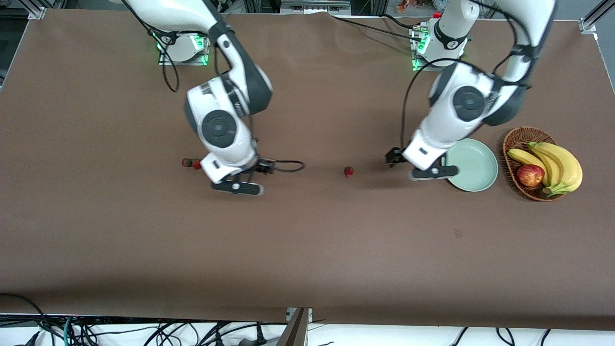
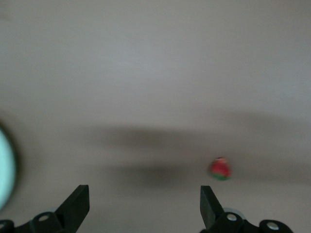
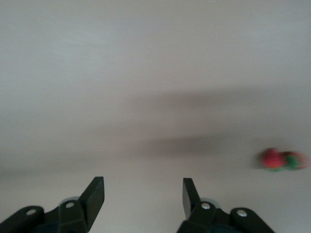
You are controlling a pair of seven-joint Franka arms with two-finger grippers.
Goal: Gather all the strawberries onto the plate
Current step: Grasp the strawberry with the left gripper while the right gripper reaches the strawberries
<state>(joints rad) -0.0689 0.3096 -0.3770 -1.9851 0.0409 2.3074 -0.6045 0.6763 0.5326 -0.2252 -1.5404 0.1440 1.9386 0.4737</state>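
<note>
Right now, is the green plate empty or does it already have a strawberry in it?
Empty, where visible. The plate shows a bare mint surface, though the left arm covers one edge. Strawberries lie on the table.

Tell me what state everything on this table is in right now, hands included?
Left gripper: open, empty, beside the plate.
Right gripper: open, empty, near two strawberries.
Middle strawberry: loose on the table, between the arms.
Two strawberries: on the table, close together at the right arm's end.
Plate: empty.
Basket: holds bananas and an apple.
</note>
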